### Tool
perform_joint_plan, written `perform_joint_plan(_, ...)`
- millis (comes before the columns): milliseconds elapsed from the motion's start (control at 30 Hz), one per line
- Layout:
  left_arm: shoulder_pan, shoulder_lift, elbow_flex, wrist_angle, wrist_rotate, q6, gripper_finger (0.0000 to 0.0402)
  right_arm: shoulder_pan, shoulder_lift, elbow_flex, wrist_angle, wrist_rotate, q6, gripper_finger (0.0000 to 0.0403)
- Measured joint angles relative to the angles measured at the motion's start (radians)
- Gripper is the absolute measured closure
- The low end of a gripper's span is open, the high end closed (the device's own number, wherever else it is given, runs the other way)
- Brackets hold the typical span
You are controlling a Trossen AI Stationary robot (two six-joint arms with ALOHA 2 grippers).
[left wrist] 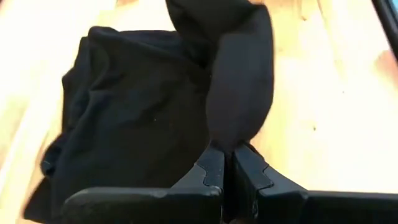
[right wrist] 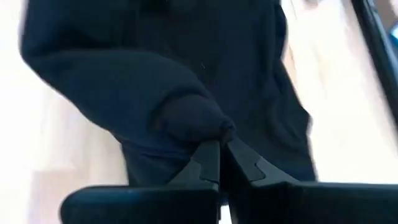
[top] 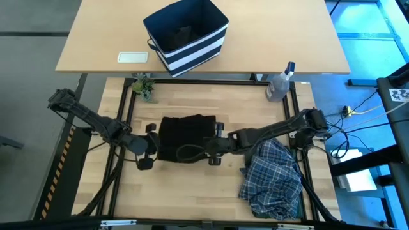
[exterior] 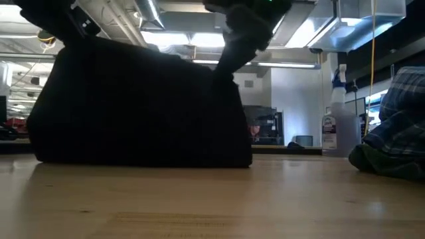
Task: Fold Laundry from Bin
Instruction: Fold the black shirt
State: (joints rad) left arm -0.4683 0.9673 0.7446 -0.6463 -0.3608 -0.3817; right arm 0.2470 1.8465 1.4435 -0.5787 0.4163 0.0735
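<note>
Jaws pinching cloth: left gripper (left wrist: 227,163) and right gripper (right wrist: 219,152) clamp the black garment (top: 185,135) (mid-table) from opposite sides.

Two garments (top: 185,137), one bin (top: 186,35), one bottle (top: 280,84)

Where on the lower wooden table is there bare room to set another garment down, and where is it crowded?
Bare wood lies below the black garment, left of the plaid shirt, and above the garment between the small plant and the spray bottle. The middle is crowded: left gripper and right gripper each pinch that garment.
</note>
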Motion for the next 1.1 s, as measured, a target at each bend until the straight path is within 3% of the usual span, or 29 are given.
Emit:
perform_joint_plan(200,0.005,0.0,-0.074,0.071,0.043,-0.037,0.0401,-0.019,-0.13,-0.257,0.319,-0.073,0.007,0.0403)
perform_joint_plan(367,0.003,-0.009,-0.178,0.223,0.068,-0.062,0.0401,-0.022,-0.213,-0.367,0.412,-0.05,0.025,0.0403)
perform_joint_plan(567,0.077,-0.098,-0.199,0.235,0.005,-0.054,0.0401,-0.101,-0.228,-0.389,0.464,-0.049,-0.018,0.0403)
perform_joint_plan(667,0.116,-0.167,-0.199,0.227,-0.033,-0.03,0.0401,-0.155,-0.228,-0.39,0.539,-0.1,-0.062,0.0403)
perform_joint_plan(833,0.2,-0.268,-0.199,0.101,-0.108,-0.055,0.0401,-0.271,-0.228,-0.39,0.644,-0.163,-0.116,0.0403)
perform_joint_plan(1100,0.362,-0.295,-0.199,-0.072,-0.088,-0.109,0.0401,-0.438,-0.147,-0.39,0.727,-0.304,-0.105,0.0403)
